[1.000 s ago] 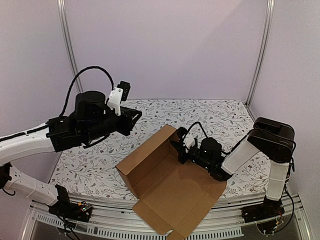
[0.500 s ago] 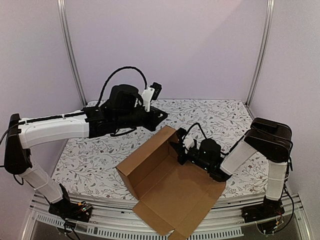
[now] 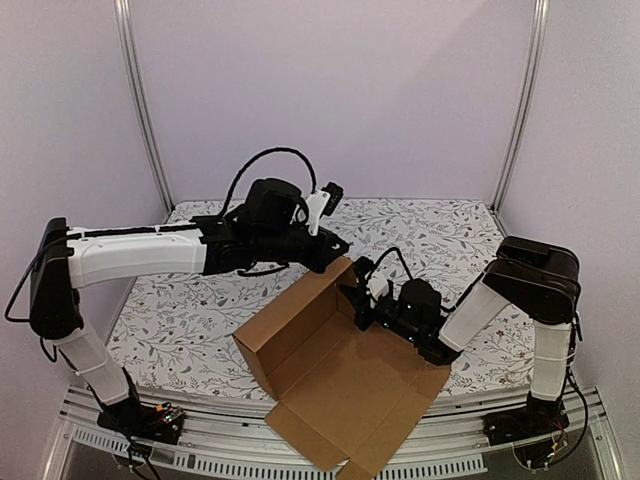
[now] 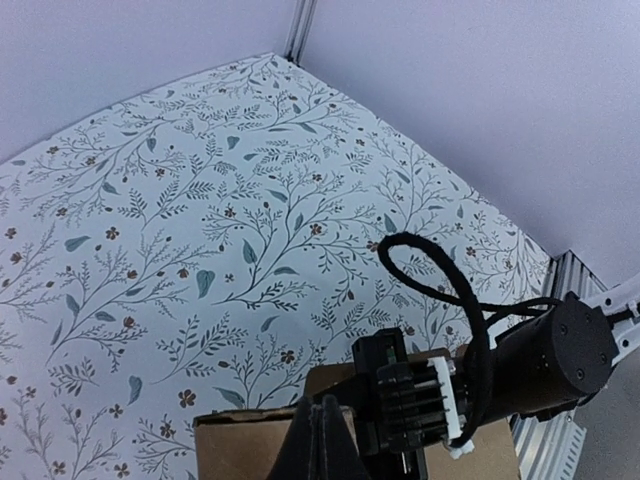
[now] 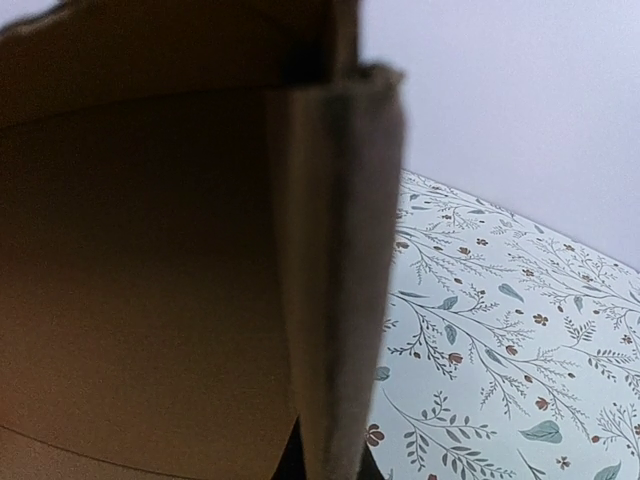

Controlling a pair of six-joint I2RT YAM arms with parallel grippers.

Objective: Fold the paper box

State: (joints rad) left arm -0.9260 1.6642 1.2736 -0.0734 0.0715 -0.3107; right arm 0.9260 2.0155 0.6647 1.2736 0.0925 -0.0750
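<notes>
One paper box (image 3: 330, 375) of plain brown corrugated cardboard, half formed: flat panels, raised walls along two sides, lying on the floral-print bench (image 3: 180, 320) toward its near edge, one flap overhanging. Left end effector (image 3: 343, 246) pressed together, empty, poised at the box's far corner; right end effector (image 3: 362, 300) pinching a raised cardboard wall. Two in all.

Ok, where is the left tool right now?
In the top view the left tool, shut, is near the middle of the table, right at the raised far corner of the brown corrugated cardboard box; contact can't be told.
</notes>
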